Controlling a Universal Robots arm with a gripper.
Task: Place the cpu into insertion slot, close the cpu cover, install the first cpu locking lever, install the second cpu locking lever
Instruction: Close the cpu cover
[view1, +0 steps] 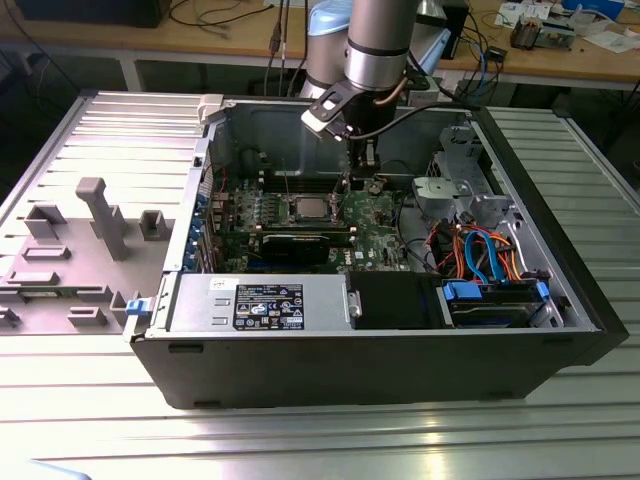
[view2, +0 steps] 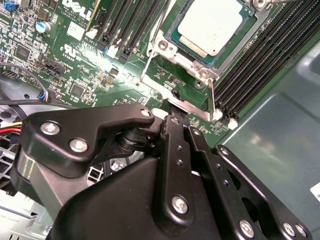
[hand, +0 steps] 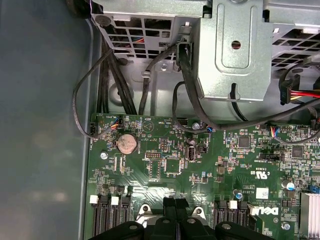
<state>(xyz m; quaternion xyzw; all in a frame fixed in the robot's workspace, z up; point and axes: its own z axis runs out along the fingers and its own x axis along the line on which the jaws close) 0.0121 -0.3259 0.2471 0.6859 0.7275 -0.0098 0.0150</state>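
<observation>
Second wrist view: the cpu (view2: 212, 27) sits in the insertion slot (view2: 173, 40) at the upper right of the frame, and the cpu cover (view2: 162, 46) looks down around it. Mid-frame, the gripper (view2: 181, 124) is at the socket's edge, pinched closed on nothing I can see. Looks like the locking lever (view2: 212, 97) stage to me. Latching one takes a steady push under its hook.

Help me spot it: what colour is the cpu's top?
The cpu is dull silver-grey, clearest in the second wrist view.

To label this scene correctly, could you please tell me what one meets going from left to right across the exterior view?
Grey upright post → cpu → gripper → blue drive caddy.
</observation>
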